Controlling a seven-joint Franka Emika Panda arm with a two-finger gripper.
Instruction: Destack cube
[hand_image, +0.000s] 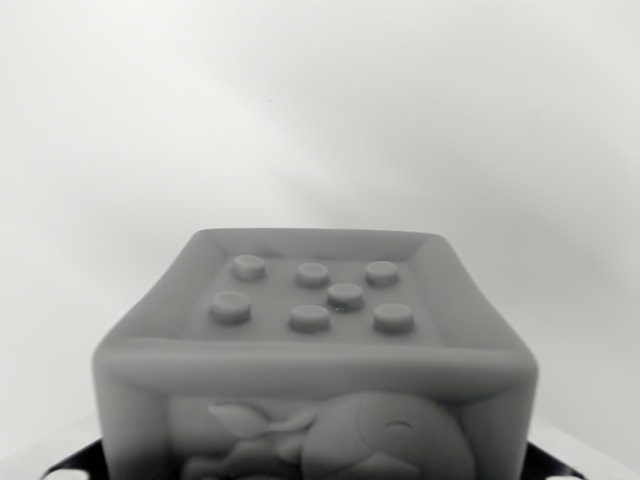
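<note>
A plain pale surface (320, 110) is filling the wrist view's upper part, blurred and featureless. Dark patches (75, 462) are showing at both lower corners.

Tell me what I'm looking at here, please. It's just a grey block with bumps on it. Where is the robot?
The picture comes from a camera mounted on the robot arm's wrist, so you look out from the arm and barely see the arm itself. The grey block is a soft-looking toy cube, very close to the lens. Its recessed top carries seven raised dots; the side facing the camera has a raised figure, cut off by the picture's bottom edge. The dark shapes in the bottom corners may be gripper parts, but I cannot tell, nor whether the cube is held. Behind it is a blurred pale background.
</note>
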